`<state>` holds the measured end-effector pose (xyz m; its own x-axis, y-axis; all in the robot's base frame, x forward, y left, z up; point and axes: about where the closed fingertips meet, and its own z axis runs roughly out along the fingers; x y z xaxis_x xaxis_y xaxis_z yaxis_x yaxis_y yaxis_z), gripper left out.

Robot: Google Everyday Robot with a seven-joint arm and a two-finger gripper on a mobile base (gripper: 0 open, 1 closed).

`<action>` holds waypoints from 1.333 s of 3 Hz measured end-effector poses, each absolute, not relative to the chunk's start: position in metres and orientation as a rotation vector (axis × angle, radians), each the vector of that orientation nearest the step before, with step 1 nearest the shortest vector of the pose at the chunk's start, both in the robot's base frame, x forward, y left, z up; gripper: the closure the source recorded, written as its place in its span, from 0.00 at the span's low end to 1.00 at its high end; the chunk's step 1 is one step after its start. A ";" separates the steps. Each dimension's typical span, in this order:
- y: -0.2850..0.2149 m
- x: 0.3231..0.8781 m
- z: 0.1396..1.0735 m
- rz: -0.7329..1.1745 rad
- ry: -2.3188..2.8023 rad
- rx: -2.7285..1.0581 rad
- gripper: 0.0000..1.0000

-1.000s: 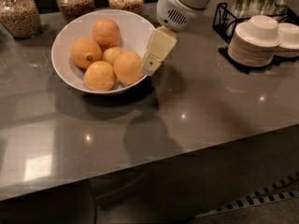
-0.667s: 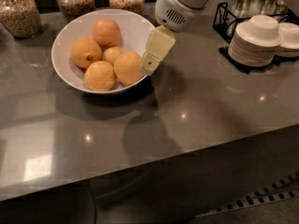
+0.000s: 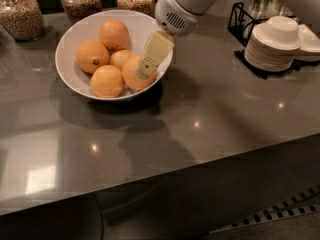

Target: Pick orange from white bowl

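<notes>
The white bowl sits at the back left of the grey counter and holds several oranges. A large plain orange lies at the bowl's front right. My gripper reaches down from the upper right, and its cream tip is above this orange's right side, just inside the rim. Another large orange lies at the back and one at the front. One with a dark stem dot lies at the left. A smaller, paler one is in the middle.
Three glass jars of dry goods stand along the back behind the bowl. A stack of small white plates sits on a black rack at the right. The counter's front edge runs across below.
My gripper has moved left and slightly down, from the bowl's right rim to above the front right orange. The oranges and bowl have not moved.
</notes>
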<state>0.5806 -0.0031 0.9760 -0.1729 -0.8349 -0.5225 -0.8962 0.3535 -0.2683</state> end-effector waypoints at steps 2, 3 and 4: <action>0.029 0.595 0.955 0.257 2.010 -1.446 0.17; 0.032 0.595 0.939 0.297 2.042 -1.422 0.25; 0.034 0.591 0.925 0.330 2.075 -1.405 0.23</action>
